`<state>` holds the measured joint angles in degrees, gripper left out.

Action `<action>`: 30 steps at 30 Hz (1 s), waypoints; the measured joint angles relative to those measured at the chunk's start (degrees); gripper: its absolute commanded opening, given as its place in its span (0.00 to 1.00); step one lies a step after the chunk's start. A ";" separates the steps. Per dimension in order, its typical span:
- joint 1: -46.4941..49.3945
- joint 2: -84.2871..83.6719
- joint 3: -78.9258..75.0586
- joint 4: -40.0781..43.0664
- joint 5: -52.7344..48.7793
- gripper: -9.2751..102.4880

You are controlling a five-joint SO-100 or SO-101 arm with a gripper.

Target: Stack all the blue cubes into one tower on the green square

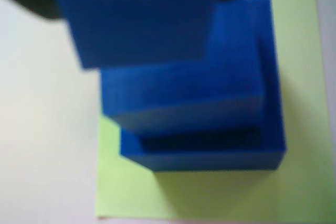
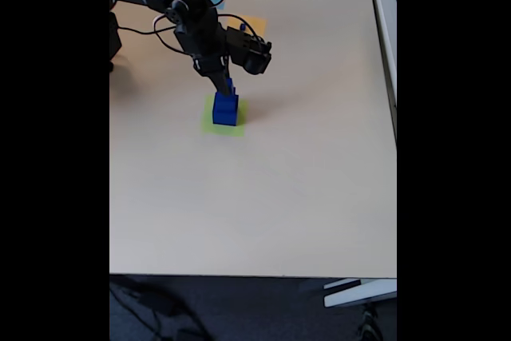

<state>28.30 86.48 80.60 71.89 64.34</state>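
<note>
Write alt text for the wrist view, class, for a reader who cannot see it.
Three dark blue cubes form a stepped tower on the green square, seen from above and blurred. The small cube on top sits between dark gripper parts at the upper edge; it is still gripped.

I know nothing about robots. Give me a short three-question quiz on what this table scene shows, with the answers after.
1. True or false: the large dark blue cube sits on the flat lime-green paper square.
2. In the wrist view, how many dark blue cubes are piled up? A) one B) two C) three
3. Fill in: in the fixed view, the black robot arm reaches down over the stepped blue ____.

Key
1. True.
2. C: the large one, the medium dark blue cube on it, and the small dark blue cube on top, at the pincer. The pincer grips it.
3. tower
</note>
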 measured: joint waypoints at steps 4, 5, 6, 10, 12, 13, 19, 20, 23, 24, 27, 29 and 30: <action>0.00 0.00 0.00 0.00 0.26 0.08; 0.00 0.00 0.00 0.00 0.35 0.09; 0.00 0.00 0.00 0.00 0.44 0.09; 0.00 0.00 0.09 0.00 0.70 0.09; 0.00 0.00 0.09 0.00 1.05 0.09; 0.00 0.00 0.09 0.00 1.14 0.09; -0.70 0.00 0.44 -0.44 1.41 0.09; -0.79 0.00 0.44 -0.53 1.41 0.09; -0.79 0.00 0.79 -0.70 1.41 0.09; -0.79 0.00 0.97 -0.97 1.41 0.09; -0.79 0.00 1.14 -1.05 1.41 0.09; -0.79 0.00 1.23 -1.05 1.41 0.09; -0.79 0.00 1.32 -1.05 1.41 0.09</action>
<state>27.51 86.48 81.91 70.84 65.74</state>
